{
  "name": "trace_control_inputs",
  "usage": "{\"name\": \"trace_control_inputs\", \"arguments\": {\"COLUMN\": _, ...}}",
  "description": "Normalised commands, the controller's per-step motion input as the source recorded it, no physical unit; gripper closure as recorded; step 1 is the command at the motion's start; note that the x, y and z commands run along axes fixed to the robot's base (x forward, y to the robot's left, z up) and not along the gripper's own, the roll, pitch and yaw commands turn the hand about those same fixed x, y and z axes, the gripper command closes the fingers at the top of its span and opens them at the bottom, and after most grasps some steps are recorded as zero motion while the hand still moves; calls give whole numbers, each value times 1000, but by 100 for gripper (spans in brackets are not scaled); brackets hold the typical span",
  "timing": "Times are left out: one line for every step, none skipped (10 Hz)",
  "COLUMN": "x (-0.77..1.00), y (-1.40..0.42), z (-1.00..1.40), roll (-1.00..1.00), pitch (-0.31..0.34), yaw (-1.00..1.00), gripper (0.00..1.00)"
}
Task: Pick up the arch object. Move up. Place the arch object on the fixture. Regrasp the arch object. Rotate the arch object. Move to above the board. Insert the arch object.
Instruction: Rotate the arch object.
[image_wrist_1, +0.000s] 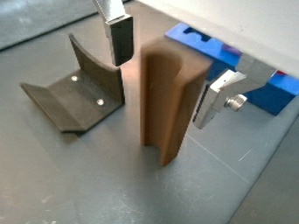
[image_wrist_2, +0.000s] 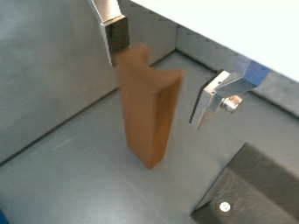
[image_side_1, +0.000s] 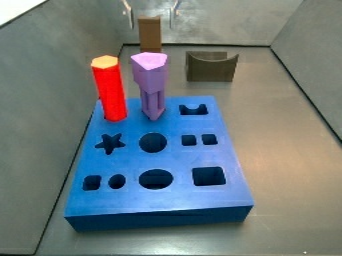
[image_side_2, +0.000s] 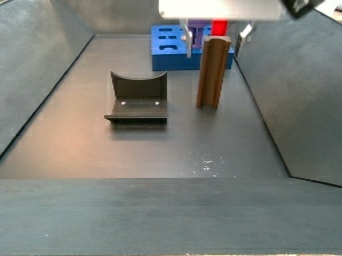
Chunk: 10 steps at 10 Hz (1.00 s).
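Note:
The arch object (image_wrist_1: 163, 109) is a tall brown column standing upright on the grey floor, beside the fixture (image_wrist_1: 73, 92) and near the blue board (image_wrist_1: 228, 61). It shows in both wrist views (image_wrist_2: 149, 114) and both side views (image_side_1: 150, 38) (image_side_2: 211, 72). My gripper (image_wrist_1: 163, 87) is open and straddles the column's upper part, one silver finger (image_wrist_1: 119, 39) on each side with small gaps. The gripper also shows in the wrist view (image_wrist_2: 158, 87) and from the side (image_side_2: 218, 35). The fixture (image_side_2: 136, 100) stands beside the column, and the board (image_side_1: 160, 165) lies off to one side of both.
A red hexagonal peg (image_side_1: 110, 88) and a purple pentagonal peg (image_side_1: 150, 85) stand in the board's holes nearest the column. Grey walls (image_side_2: 54, 70) enclose the floor on the sides and back. The board (image_side_2: 171, 48) lies against the far wall.

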Motion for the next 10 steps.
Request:
{"name": "trace_control_inputs", "arguments": {"x": -29, "y": -19, "z": 920, "roll": 45, "pitch": 42, "yaw": 23, "gripper": 0}}
{"name": "trace_control_inputs", "arguments": {"x": -20, "y": -13, "z": 714, "roll": -13, "pitch": 49, "yaw": 20, "gripper": 0}}
{"name": "trace_control_inputs", "arguments": {"x": -13, "y": -7, "z": 557, "roll": -50, "pitch": 56, "yaw": 18, "gripper": 0}}
{"name": "trace_control_inputs", "arguments": {"x": -5, "y": -4, "z": 352, "roll": -90, "pitch": 68, "yaw": 4, "gripper": 0}}
{"name": "trace_control_inputs", "arguments": {"x": 0, "y": -2, "z": 213, "roll": -116, "pitch": 75, "yaw": -8, "gripper": 0}}
{"name": "trace_control_inputs", "arguments": {"x": 0, "y": 0, "z": 0, "roll": -11, "pitch": 5, "yaw": 1000, "gripper": 0}}
{"name": "trace_control_inputs", "arguments": {"x": 5, "y": 5, "z": -28, "roll": -11, "pitch": 5, "yaw": 1000, "gripper": 0}}
{"name": "trace_control_inputs", "arguments": {"x": 12, "y": -6, "z": -21, "roll": -9, "pitch": 5, "yaw": 1000, "gripper": 0}}
{"name": "trace_control_inputs", "arguments": {"x": 13, "y": -3, "z": -19, "roll": -9, "pitch": 5, "yaw": 1000, "gripper": 0}}
{"name": "trace_control_inputs", "arguments": {"x": 15, "y": -3, "z": -16, "roll": -9, "pitch": 5, "yaw": 1000, "gripper": 0}}
